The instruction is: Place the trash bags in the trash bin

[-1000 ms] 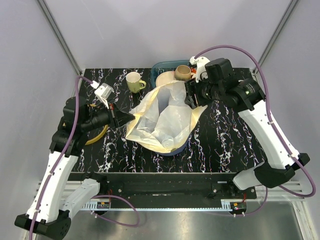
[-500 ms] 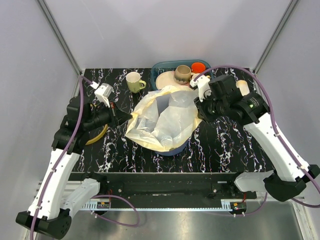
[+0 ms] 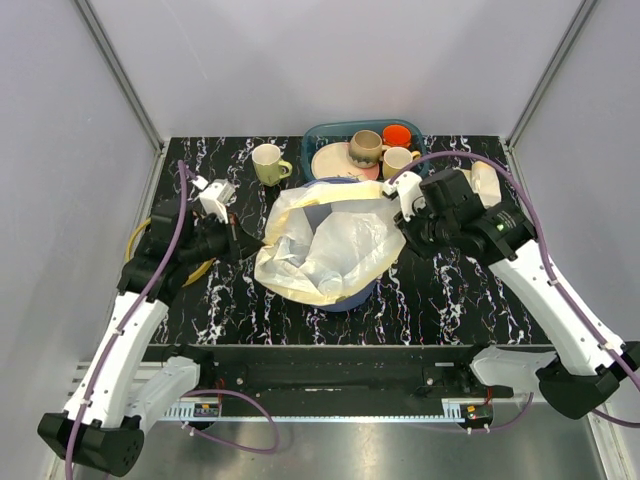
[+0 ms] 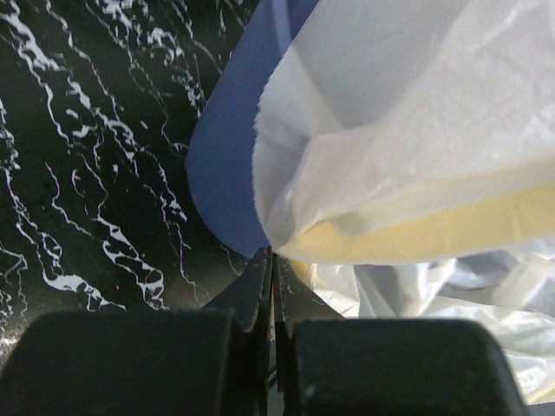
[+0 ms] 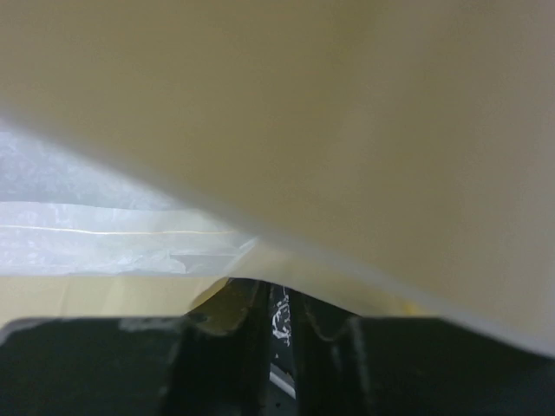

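Loosely, trash bag (image 3: 330,240) drapes trash bin (image 3: 350,298).

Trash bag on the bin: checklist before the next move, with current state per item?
1. Left gripper holds the trash bag: ok. It is shut, and the bag's corner runs right into it.
2. Right gripper holds the bag: cannot tell. The jaws are nearly together, but film covers most of the view.
3. Bag inside the trash bin: ok. Its body hangs down inside and its edge spills past the sides.
4. Bin upright: ok. Its blue wall stands on the table under the film.
5. Bag clear of the teal basket behind: cannot tell. Its far edge lies close to it.
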Available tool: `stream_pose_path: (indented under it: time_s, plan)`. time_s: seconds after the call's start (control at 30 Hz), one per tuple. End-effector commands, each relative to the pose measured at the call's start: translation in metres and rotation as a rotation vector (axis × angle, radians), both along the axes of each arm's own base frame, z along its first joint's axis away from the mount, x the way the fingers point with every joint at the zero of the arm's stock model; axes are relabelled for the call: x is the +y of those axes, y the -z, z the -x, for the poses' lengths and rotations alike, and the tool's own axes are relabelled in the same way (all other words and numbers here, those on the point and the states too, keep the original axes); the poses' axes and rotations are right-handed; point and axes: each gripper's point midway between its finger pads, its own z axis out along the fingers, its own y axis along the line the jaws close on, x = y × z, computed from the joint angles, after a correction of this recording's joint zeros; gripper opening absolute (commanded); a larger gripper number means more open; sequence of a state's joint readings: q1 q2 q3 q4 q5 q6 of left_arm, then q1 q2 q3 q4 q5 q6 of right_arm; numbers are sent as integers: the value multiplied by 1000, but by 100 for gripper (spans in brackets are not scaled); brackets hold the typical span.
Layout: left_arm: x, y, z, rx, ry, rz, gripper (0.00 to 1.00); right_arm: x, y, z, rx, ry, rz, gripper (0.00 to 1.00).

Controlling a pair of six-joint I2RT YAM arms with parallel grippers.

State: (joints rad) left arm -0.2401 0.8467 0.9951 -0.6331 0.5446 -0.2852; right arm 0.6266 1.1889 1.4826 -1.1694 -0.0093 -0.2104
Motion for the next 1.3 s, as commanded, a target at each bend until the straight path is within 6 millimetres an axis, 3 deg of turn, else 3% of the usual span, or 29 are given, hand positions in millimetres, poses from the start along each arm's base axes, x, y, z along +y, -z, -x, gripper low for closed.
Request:
stream_pose_path:
  time_s: [0.0, 0.07, 0.1, 0.17, 0.23, 0.3, 0.5, 0.57, 0.6, 0.8, 0.9, 1.03, 1.17, 1.2, 1.23, 1.27]
  plan:
    - [1, 6, -13, -35, -14, -6, 0, 2, -12, -23, -89, 18, -28, 23]
    - [0, 6, -14, -46, -16, 1, 0, -12, -17, -26, -64, 59, -52, 30]
    - [-2, 4, -12, -54, 1, 10, 0, -15, -19, -16, -26, 48, -86, 43]
    - [-3, 2, -10, -57, 6, 21, 0, -33, -36, -15, -30, 91, -141, 57]
    - [-3, -2, -9, -71, 10, 24, 0, -36, -52, 3, -36, 63, -196, 72]
    - [-5, -8, -6, -86, 23, 33, 0, -31, -65, 19, -34, 36, -262, 78]
    - [-4, -11, -4, -93, 22, 31, 0, -13, -109, 36, -51, 51, -454, 87]
    - [-4, -11, -4, -91, 19, 30, 0, -9, -116, 32, -9, 131, -522, 84]
    - [-4, -12, -3, -93, 19, 30, 0, -10, -108, 19, 31, 196, -502, 84]
    - [-4, -11, -1, -89, 16, 37, 0, 6, -112, -25, 90, 308, -571, 83]
    - [-2, -15, 0, -104, 14, 30, 0, -13, -89, -46, 83, 414, -440, 80]
    - [-3, -14, 1, -100, 15, 37, 0, -19, -67, -46, 119, 436, -375, 77]
    - [1, -13, -1, -109, 2, 18, 0, -9, -55, -33, 182, 378, -406, 56]
    - [1, -11, -1, -104, 1, 13, 0, -6, -45, -29, 214, 355, -403, 47]
    - [1, -8, -2, -92, -1, 9, 0, -4, -44, -27, 220, 335, -409, 29]
    - [2, -5, -2, -83, -3, 7, 0, 3, -47, -21, 220, 270, -437, 19]
